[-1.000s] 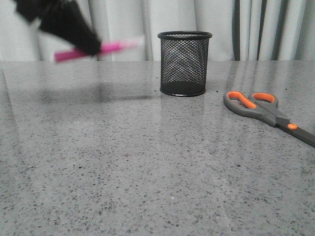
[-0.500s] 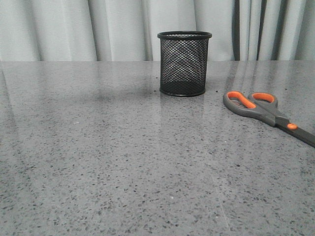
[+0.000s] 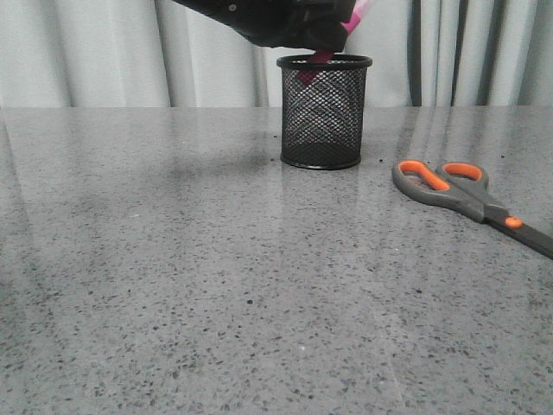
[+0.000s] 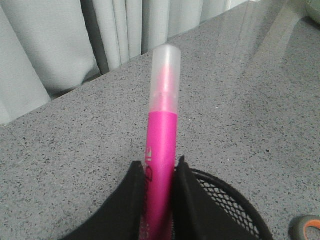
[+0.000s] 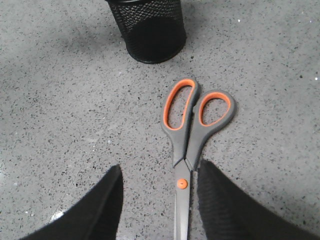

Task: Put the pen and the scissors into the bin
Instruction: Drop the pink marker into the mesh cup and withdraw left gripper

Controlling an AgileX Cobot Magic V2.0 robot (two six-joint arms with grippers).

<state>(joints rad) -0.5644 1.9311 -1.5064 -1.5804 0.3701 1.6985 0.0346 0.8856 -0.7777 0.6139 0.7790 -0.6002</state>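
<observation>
Front view: the left tool (image 3: pixel 321 39), clamped on the pink pen (image 3: pixel 354 15), hangs over the black mesh pen cup (image 3: pixel 324 112), the pen's lower end dipping past the rim; the gripper hides only the pen's middle. The scissors (image 3: pixel 467 196) lie flat on the speckled grey worktop (image 3: pixel 216 285), right of the cup, apart from it. Pale curtains (image 3: pixel 86 52) hang behind

Left wrist view: two fingers (image 4: pixel 131 200) pinch the pen (image 4: pixel 161 145), clear cap outermost, the cup's rim (image 4: pixel 235 205) just beneath

Right wrist view: the right tool (image 5: pixel 159 200) hovers with fingers apart, straddling the scissors (image 5: pixel 186 150) near the orange pivot; the cup (image 5: pixel 150 27) stands beyond the handles
</observation>
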